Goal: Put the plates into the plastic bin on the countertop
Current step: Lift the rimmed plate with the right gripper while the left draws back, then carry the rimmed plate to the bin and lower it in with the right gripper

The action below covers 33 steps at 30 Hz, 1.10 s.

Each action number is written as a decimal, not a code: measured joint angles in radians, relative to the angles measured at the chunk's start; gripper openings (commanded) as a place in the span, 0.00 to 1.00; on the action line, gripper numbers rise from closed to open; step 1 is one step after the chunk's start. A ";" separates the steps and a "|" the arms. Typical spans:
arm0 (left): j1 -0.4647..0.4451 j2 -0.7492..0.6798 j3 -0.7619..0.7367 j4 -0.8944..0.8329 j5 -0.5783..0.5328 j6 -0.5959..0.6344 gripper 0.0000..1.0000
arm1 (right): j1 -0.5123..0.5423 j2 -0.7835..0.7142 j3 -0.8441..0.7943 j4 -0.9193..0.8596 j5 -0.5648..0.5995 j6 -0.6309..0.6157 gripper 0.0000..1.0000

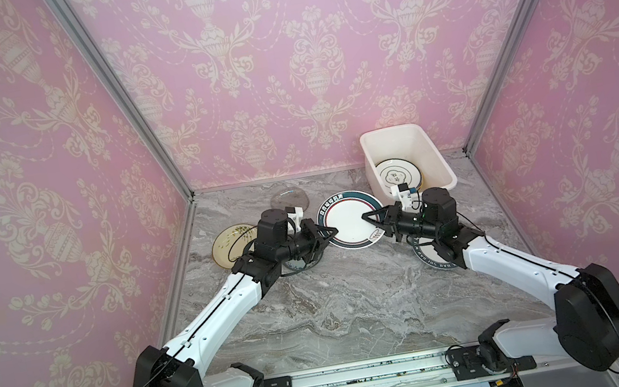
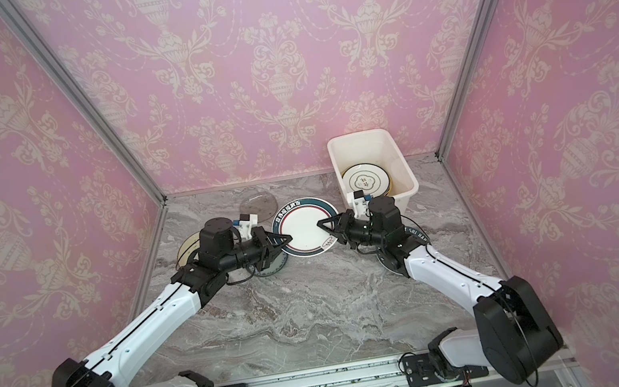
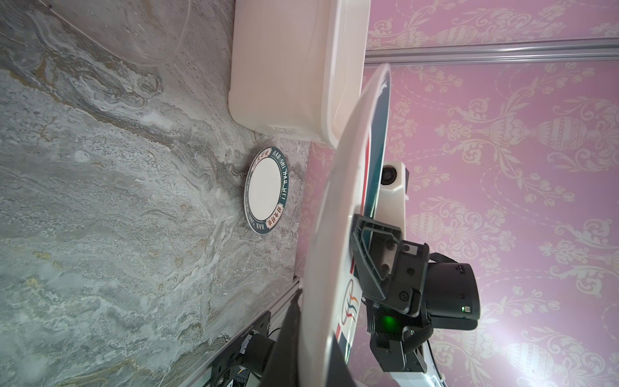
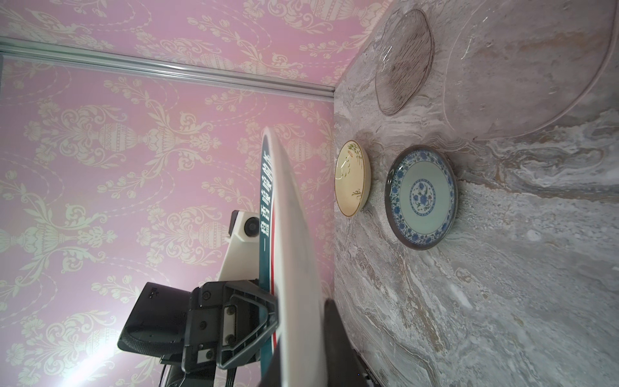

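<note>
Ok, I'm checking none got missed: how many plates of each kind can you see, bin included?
White dark-rimmed plates: 3 (raised plate, bin plate in the plastic bin, lettered plate on the countertop)
Glass plates: 2 (smoky plate, clear plate)
Cream sprig plate: 1
Blue-patterned plate: 1
Total: 7 visible; anything under the bin plate can't be counted.
</note>
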<state>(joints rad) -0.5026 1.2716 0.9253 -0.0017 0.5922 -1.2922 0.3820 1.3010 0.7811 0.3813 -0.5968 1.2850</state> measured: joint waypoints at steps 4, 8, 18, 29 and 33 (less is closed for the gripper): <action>-0.031 -0.001 0.017 -0.007 -0.020 0.028 0.66 | 0.006 -0.008 0.049 -0.078 0.023 -0.001 0.00; -0.031 -0.035 0.056 -0.027 -0.096 0.076 0.90 | -0.028 -0.024 0.130 -0.163 0.052 0.003 0.00; -0.031 -0.164 0.267 -0.076 -0.278 0.284 0.99 | -0.180 -0.070 0.244 -0.257 0.208 0.105 0.00; -0.031 -0.185 0.246 -0.154 -0.328 0.403 0.99 | -0.209 0.080 0.357 -0.262 0.545 0.288 0.00; -0.027 -0.185 0.242 -0.164 -0.330 0.431 0.99 | -0.219 0.220 0.451 -0.272 0.645 0.317 0.00</action>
<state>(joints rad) -0.5301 1.0863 1.1675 -0.1658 0.2623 -0.8608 0.1631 1.5215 1.2320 0.1097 0.0486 1.6020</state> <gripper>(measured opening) 0.992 0.117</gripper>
